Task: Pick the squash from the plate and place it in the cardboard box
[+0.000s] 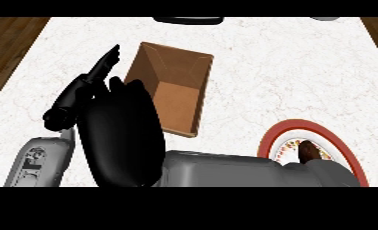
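The white marble counter (288, 64) fills the view. At its centre stands the open brown cardboard box (177, 99), a rectangle tilted slightly, with nothing visible inside.

At about four o'clock from the box, and well apart from it, lies the round white plate with a red rim (295, 122), cut off by the lower edge of the view. On it, towards its lower part, shows a small dark brownish shape. It is mostly hidden, so its form cannot be made out.

The right grey forearm (236, 169) runs along the bottom of the view from the right edge, over the lower part of the plate, and ends below the box. The right hand (323, 166) shows only as a dark mass just beside the box's lower left corner. Whether it is open, or closed on the squash, I cannot tell.

The black left hand (122, 134) rests open at eight o'clock from the box, just beside its left wall, fingers straight and pointing towards twelve. It holds nothing.

At twelve o'clock a dark object (188, 20) lies at the counter's far edge.

The step in hand looks like the placing: the right hand is beside the box and the squash has left the plate. The next move calls for carrying the squash until it is over the box's opening.
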Controlling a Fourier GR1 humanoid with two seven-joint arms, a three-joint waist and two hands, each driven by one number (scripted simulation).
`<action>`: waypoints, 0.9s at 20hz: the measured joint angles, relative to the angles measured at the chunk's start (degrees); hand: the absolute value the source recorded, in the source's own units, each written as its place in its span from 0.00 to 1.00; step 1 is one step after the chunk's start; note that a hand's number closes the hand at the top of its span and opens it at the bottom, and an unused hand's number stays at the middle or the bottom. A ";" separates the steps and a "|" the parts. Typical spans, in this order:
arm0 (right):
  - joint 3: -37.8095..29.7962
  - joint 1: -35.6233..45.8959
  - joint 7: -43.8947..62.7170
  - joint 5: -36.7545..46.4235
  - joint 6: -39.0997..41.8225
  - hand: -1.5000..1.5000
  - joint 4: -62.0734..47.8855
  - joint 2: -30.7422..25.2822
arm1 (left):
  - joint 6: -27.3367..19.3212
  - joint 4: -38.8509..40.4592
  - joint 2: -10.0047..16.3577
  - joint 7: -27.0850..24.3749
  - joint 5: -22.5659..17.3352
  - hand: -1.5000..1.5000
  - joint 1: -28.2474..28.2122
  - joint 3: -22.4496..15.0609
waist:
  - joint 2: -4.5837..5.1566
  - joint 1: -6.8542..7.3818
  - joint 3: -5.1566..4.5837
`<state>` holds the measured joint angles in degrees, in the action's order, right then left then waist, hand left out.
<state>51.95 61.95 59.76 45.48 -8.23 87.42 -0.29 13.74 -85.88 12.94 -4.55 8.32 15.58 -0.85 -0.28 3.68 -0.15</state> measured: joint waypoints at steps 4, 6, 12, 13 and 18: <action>-4.97 3.80 0.83 -0.59 -1.74 1.00 -4.51 -0.10 | -0.11 -0.79 0.21 0.41 -0.06 0.50 -0.92 0.47 | 0.15 -0.92 0.04; -6.51 4.96 0.90 -1.01 -2.70 1.00 -6.89 -0.11 | -0.46 -0.88 0.02 0.54 0.18 0.50 -0.97 0.53 | 0.22 -1.35 0.05; -12.01 6.07 -2.89 -1.92 -1.43 1.00 -15.66 -0.99 | -0.10 -1.49 0.73 1.37 -0.54 0.50 -1.05 2.06 | 0.34 -2.57 0.09; -12.78 6.16 -3.75 -2.77 -0.21 1.00 -17.16 -1.20 | -0.30 -1.91 0.45 1.90 -0.30 0.50 -1.08 1.75 | 0.35 -2.64 0.11; -16.57 3.42 -8.02 -9.94 7.94 1.00 -21.50 -3.22 | -0.60 -1.70 0.25 0.82 0.01 0.50 -1.80 1.96 | 0.44 -3.07 0.11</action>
<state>35.38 65.37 51.74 35.55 -0.29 65.92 -3.51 13.13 -87.58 13.19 -3.73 8.32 13.78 1.11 0.17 0.60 -0.03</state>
